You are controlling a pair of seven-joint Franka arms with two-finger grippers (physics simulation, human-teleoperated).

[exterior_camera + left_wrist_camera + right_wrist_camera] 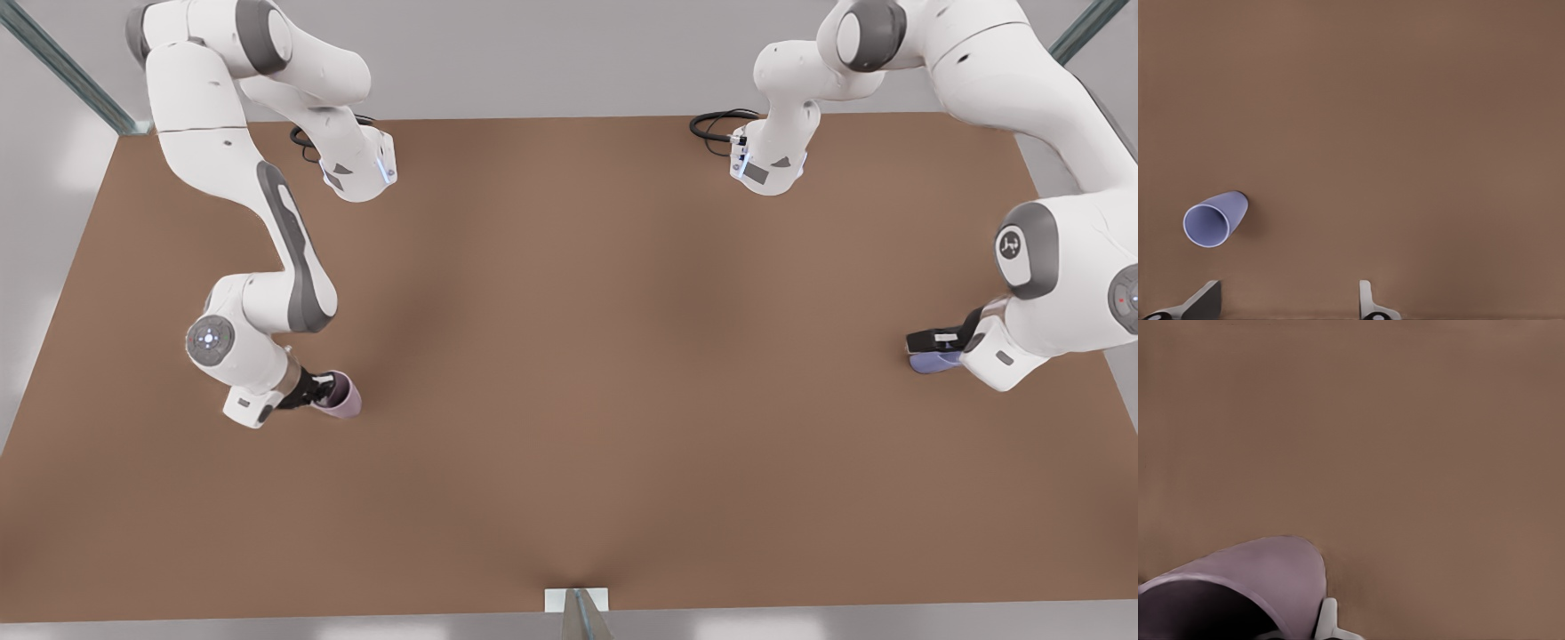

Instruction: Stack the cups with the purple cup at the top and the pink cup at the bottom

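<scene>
The pale pink-mauve tapered cup point(342, 396) is seen at the brown table's point(569, 356) front-view-left side, the right gripper point(318, 389) around its rim; finger spacing cannot be told. Far across, the blue-violet tapered cup point(935, 361) sits under the left gripper point(933, 342), fingers spread, nothing held.

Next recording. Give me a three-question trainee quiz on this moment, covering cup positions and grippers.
1. True or false: the purple cup is already stacked on the pink cup.
2. Which cup is the right gripper at? A) the pink cup B) the purple cup C) neither
3. Fill in: the left gripper, close to the purple cup, is ___ (open/shut).

Key: 1 false, the cups sit far apart on opposite sides of the table; 2 A; 3 open.
</scene>
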